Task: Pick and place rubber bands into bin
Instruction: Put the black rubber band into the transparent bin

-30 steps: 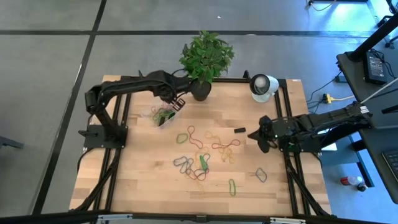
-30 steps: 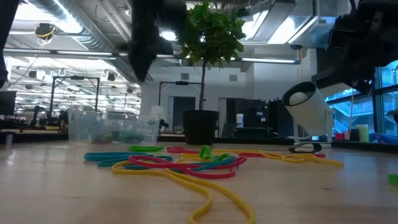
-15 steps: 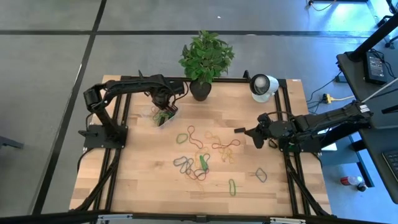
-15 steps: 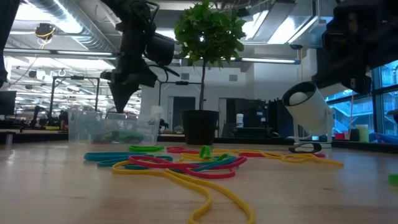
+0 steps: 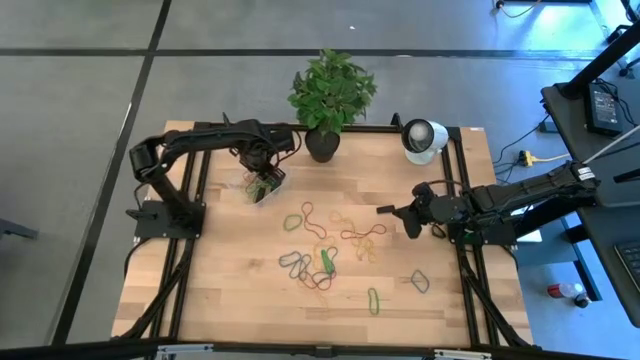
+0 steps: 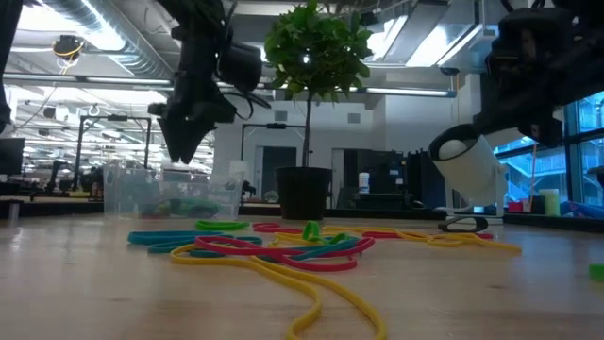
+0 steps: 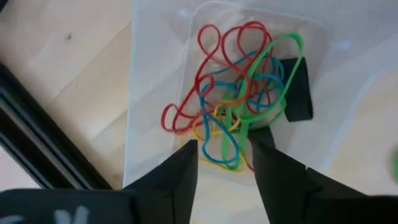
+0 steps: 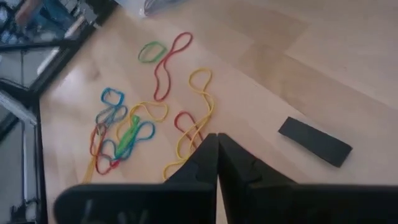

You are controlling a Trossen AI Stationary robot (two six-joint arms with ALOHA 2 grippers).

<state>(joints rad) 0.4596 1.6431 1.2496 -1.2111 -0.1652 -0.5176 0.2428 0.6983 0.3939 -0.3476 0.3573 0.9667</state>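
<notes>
The left hand (image 7: 224, 163) hangs just above the bin (image 7: 155, 93), its fingers parted and holding nothing; a green band lies between the fingertips, resting on the tangle of red, blue, yellow and green rubber bands (image 7: 239, 93) already in the bin; a small black block (image 7: 293, 90) lies in there with them. The right hand (image 5: 387, 210) waits pinched shut and empty over the right side of the bench (image 5: 230, 290), beside another black block (image 8: 314, 142). Most loose bands (image 5: 325, 245) lie scattered mid-bench, well apart from the bin. They look feather-light, limp and stretchy, likely to snag on neighbours and cling to a fingertip; I'd pinch one strand of a loop lying apart, pressing flat to the wood, rather than dig into the tangle.
</notes>
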